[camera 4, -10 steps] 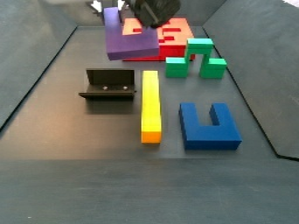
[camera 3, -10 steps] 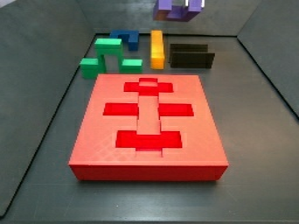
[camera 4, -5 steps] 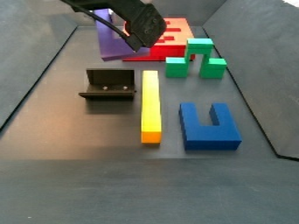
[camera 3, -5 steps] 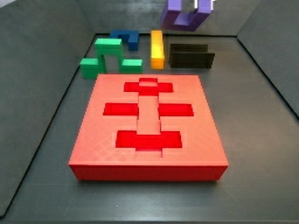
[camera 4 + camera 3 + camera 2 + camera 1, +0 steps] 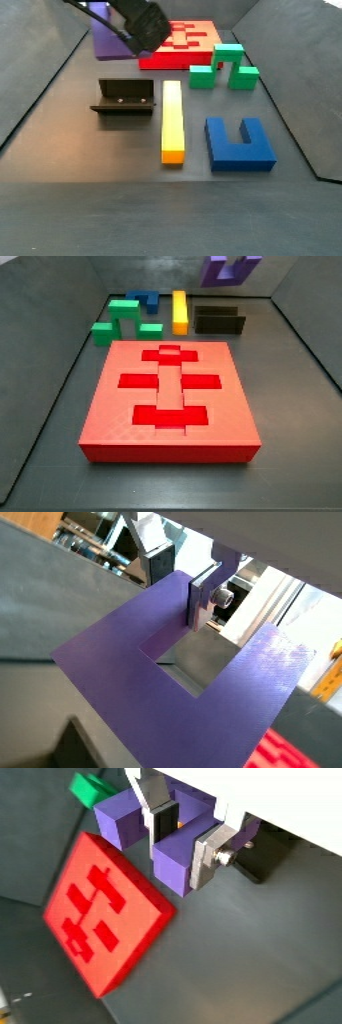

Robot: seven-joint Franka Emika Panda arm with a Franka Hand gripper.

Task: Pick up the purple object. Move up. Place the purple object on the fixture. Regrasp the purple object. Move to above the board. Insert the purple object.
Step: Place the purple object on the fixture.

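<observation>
My gripper (image 5: 185,840) is shut on the purple object (image 5: 171,856), a U-shaped block, with one arm of the U clamped between the silver fingers (image 5: 207,858). In a side view the purple object (image 5: 107,42) hangs in the air under the dark gripper body (image 5: 134,18), behind and above the fixture (image 5: 123,98). It shows at the upper edge of a side view (image 5: 227,268), above the fixture (image 5: 218,321). The red board (image 5: 170,396) lies flat with its cutouts bare. The wide purple U (image 5: 160,682) fills a wrist view.
A yellow bar (image 5: 171,120) lies beside the fixture, and a blue U-shaped block (image 5: 241,142) lies to its right. Green blocks (image 5: 221,65) stand between them and the board (image 5: 187,45). Grey walls (image 5: 54,70) enclose the floor.
The gripper has carried the purple object sideways off the board's end towards the fixture's side, turning it as it went. Nothing on the floor has moved.
</observation>
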